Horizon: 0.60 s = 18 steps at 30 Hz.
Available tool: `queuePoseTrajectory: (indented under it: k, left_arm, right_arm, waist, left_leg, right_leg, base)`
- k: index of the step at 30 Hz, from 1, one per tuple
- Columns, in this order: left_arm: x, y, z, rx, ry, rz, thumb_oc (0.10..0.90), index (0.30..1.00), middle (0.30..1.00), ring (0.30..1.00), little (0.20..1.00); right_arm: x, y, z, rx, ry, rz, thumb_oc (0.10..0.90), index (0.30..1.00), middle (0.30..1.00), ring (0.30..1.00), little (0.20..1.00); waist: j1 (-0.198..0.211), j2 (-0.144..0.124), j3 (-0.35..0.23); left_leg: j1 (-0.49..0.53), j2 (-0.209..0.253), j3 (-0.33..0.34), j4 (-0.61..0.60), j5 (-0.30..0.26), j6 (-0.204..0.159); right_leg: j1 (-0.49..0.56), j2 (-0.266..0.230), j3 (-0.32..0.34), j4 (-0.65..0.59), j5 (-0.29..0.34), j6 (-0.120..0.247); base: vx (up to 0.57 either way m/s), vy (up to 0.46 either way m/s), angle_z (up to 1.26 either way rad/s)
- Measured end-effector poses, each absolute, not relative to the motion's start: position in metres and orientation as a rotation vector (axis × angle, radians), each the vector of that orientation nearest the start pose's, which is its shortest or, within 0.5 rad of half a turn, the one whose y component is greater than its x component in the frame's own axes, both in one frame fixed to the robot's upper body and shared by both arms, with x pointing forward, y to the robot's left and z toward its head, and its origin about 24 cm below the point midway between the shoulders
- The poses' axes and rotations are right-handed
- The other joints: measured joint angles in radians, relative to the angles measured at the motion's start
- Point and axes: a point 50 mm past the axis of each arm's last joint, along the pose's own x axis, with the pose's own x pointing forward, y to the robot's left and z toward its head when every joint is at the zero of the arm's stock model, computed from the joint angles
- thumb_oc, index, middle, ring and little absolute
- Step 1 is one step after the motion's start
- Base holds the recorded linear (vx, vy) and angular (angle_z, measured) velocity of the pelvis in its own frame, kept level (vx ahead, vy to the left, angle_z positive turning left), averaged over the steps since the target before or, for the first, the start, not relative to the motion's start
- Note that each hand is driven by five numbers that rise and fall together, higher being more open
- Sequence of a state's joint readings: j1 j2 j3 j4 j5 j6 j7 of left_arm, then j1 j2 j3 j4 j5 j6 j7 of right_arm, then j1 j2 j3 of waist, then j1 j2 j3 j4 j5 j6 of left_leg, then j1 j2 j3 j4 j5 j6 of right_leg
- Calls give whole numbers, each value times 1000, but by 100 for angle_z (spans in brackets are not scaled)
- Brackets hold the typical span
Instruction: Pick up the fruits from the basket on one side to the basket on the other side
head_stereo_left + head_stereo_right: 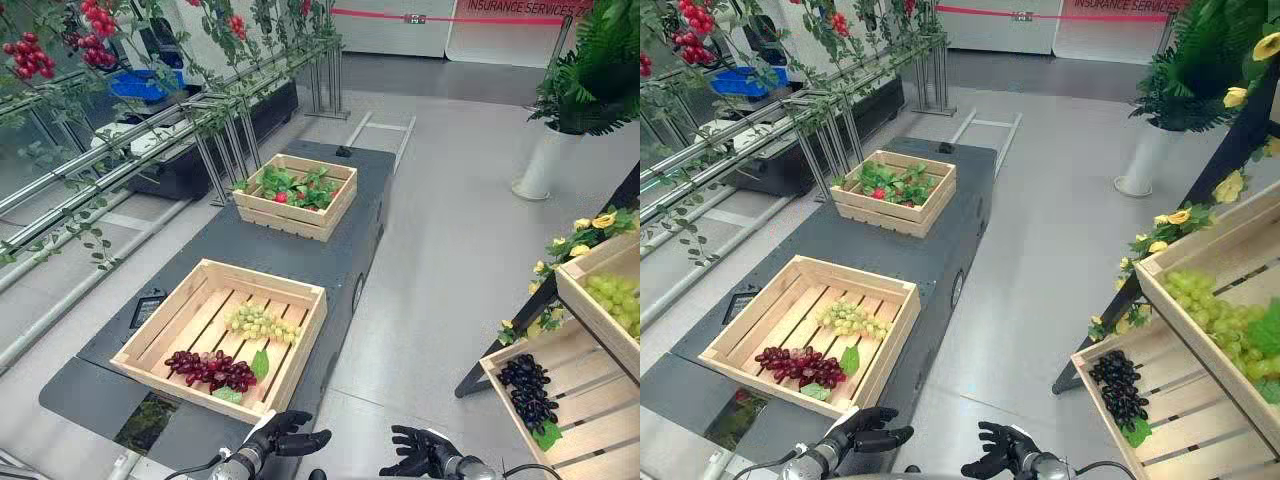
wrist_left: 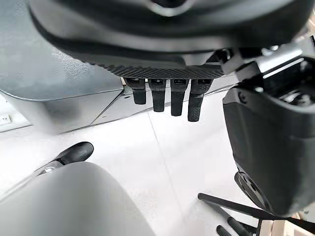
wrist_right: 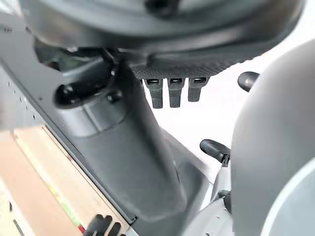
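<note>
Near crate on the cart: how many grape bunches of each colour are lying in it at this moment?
Green grape bunch: 1
Dark red grape bunch: 1
Total: 2, both inside the near crate

Shelf crate [image 1: 590, 315] of green grapes [image 1: 617, 297], partly past the edge.

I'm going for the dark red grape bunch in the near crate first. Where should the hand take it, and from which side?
Come straight down from above and close across the thick middle of the dark red grape bunch. It lies flat on the slats, close to the front wall of the crate, so a level approach is likely blocked. The left hand hovers nearest.
</note>
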State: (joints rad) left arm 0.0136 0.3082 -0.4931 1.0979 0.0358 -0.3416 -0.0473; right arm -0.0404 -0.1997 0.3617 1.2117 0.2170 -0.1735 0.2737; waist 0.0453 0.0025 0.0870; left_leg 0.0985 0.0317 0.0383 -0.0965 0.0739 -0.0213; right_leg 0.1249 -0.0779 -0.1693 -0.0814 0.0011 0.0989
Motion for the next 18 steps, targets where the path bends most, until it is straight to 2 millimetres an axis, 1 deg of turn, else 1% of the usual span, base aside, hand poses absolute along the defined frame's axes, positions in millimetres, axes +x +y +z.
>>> queuePoseTrajectory:
  k: [1, 6, 8, 10, 13, 14, 15, 18]
  left_arm:
    - [121, 197, -144, 482, 836, -425, 800, 900, 900, 900, 900]
    - [118, 199, -145, 529, 837, -428, 800, 900, 900, 900, 900]
    - [117, 200, -146, 578, 836, -445, 800, 900, 900, 900, 900]
    - [115, 203, -146, 696, 826, -498, 800, 900, 900, 900, 900]
    - [115, 207, -146, 828, 810, -574, 800, 900, 900, 900, 900]
    - [115, 207, -146, 848, 806, -589, 800, 900, 900, 900, 900]
    - [115, 208, -146, 866, 802, -600, 800, 900, 900, 900, 900]
    - [115, 207, -146, 874, 788, -582, 800, 900, 900, 900, 900]
  right_arm:
    - [116, -181, -157, -60, 1047, 331, 800, 900, 900, 900, 900]
    - [116, -182, -157, -85, 1045, 312, 800, 900, 900, 900, 900]
    - [116, -184, -158, -100, 1046, 284, 800, 900, 900, 900, 900]
    - [116, -185, -158, -111, 1046, 266, 800, 900, 900, 900, 900]
    - [116, -186, -158, -121, 1043, 248, 800, 900, 900, 900, 900]
    - [116, -186, -158, -123, 1041, 246, 800, 900, 900, 900, 900]
    - [117, -186, -158, -125, 1034, 241, 800, 900, 900, 900, 900]
    - [119, -186, -156, -139, 1003, 218, 800, 900, 900, 900, 900]
  waist:
    - [-1, 0, 0]
    - [-2, 0, -3]
    - [-2, -1, -4]
    - [-9, -5, -8]
    - [-18, -7, -11]
    - [-18, -8, -12]
    - [-22, -8, -12]
    - [-26, -9, -11]
  left_leg:
    - [0, 0, 2, 0, 0, 0]
    - [3, 1, 19, 0, 0, 0]
    - [6, 1, 21, 0, 0, 0]
    - [9, 1, 26, 0, 0, 0]
    - [9, 0, 31, 0, 0, 1]
    - [9, 0, 32, 0, 0, 2]
    - [9, 0, 33, -1, 3, 13]
    - [8, 0, 43, -1, 2, 15]
  right_leg:
    - [-1, 0, 1, 0, 1, 1]
    - [-7, 1, 19, 2, 6, 0]
    - [-6, 1, 23, 2, 8, 0]
    - [-7, 1, 31, 1, 10, 0]
    - [-8, 0, 35, 2, 10, 1]
    - [-8, 0, 35, 2, 10, 1]
    - [-8, 0, 38, 2, 11, 2]
    - [-13, 0, 48, 2, 12, 2]
  base:
    - [-151, -34, 115]
    - [41, -4, -9]
    - [28, -7, -9]
    - [3, 0, -9]
    - [-8, 4, -4]
    - [-30, 18, -3]
    - [-39, 20, -5]
    - [-34, 20, -7]
